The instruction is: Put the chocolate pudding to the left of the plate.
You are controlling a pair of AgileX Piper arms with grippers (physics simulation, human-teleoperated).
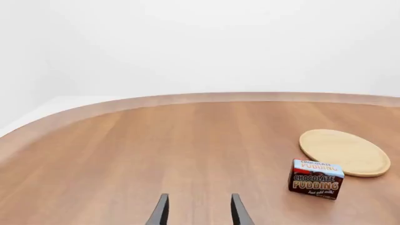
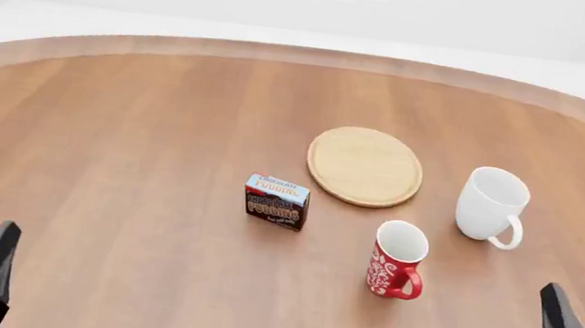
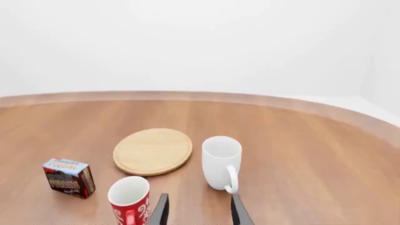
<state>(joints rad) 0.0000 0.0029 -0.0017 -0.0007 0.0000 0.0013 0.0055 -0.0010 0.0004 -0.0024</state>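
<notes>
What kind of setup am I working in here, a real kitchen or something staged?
Staged, most likely a simulated tabletop scene: a bare rounded wooden table against blank white surroundings, with only a few props on it: the chocolate pudding, the plate, a white mug and a red mug.

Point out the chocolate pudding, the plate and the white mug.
chocolate pudding (image 2: 275,203): front view, on its dark brown lettered front face.
plate (image 2: 365,166): front view, on the bare middle of the light-wood disc.
white mug (image 2: 485,209): front view, on its outer side wall below the rim.
</notes>
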